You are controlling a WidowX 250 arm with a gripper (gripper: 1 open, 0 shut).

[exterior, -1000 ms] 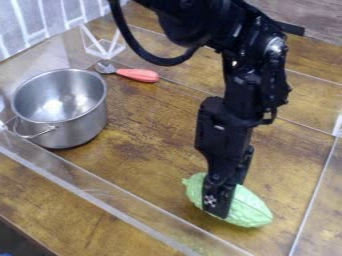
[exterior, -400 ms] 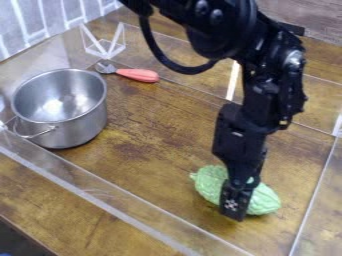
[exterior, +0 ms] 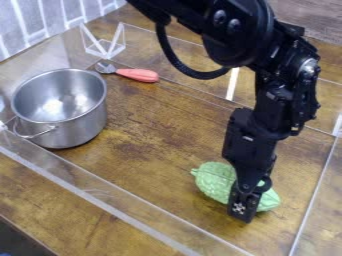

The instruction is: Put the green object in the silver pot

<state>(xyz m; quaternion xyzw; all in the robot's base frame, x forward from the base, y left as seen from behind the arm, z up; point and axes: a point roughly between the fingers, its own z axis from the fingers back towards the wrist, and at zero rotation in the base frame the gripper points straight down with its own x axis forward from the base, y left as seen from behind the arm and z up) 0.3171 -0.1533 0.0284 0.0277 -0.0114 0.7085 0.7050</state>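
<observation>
The silver pot (exterior: 58,104) stands empty on the counter (exterior: 147,130), while the clenched gripper (exterior: 245,205) presses the green object (exterior: 218,181).

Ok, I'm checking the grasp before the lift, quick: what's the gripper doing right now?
Gripper: closed, down on the green vegetable on the table; whether it actually grips it can't be told.

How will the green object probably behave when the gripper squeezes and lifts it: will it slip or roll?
The green object looks oval with tapered ends, so it may roll or pivot if pushed off-centre. Its bumpy skin could help the gripper, which is down on it, though the rounded sides might still let it slide out. It looks like a light toy, probably easy to lift.
</observation>
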